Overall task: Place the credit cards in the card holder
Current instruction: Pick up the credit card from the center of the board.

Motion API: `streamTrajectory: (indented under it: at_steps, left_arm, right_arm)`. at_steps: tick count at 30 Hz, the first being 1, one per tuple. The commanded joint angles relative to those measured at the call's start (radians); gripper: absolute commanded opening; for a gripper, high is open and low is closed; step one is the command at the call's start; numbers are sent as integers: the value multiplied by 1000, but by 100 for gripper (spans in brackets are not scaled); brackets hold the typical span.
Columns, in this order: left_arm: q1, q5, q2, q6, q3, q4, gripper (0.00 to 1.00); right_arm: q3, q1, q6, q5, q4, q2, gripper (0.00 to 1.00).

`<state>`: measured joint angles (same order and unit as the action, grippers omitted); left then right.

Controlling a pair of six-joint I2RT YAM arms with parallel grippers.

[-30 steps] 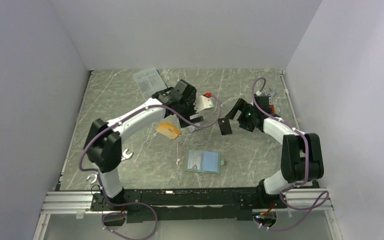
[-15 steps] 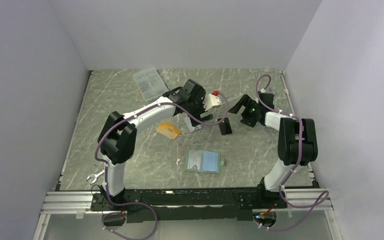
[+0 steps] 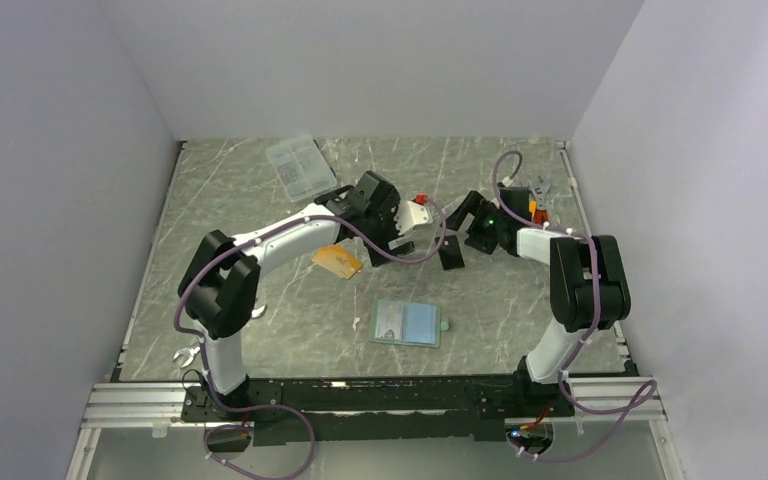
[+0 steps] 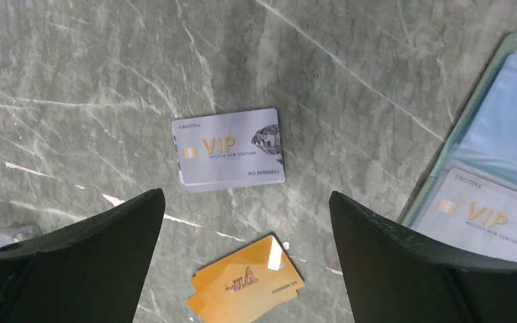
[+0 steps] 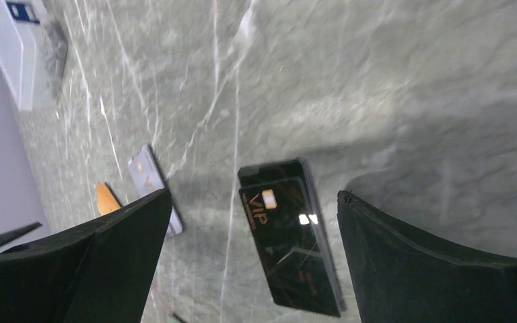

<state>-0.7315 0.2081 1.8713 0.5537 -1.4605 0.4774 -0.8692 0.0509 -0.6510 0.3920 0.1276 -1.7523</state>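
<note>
Marble tabletop [image 4: 74, 67], silver card [image 4: 229, 149] beneath left end effector [image 4: 244, 196], orange card [image 4: 246, 289] beside

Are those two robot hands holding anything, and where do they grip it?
Nothing is held. The left gripper, fingers open, hangs above the silver card; the right gripper, also open, above the black card. Both cards lie on the table.

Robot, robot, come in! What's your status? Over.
Left pincer open, aimed at loose silver card; right pincer open, aimed at black card. Orange card loose too. Card holder open, second silver card already inside. Nothing covering them.
</note>
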Motion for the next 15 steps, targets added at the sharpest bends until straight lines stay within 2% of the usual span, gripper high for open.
streamTrajectory:
  at_steps: [1,15]
  left_arm:
    - [4,5,-86,-23,30,-37,99]
    - [5,4,-105,-17,43,-33,98]
  right_arm:
    - [84,47,-16,-30,-75,26,95]
    - [170,163,-96,-47,-60,72,88]
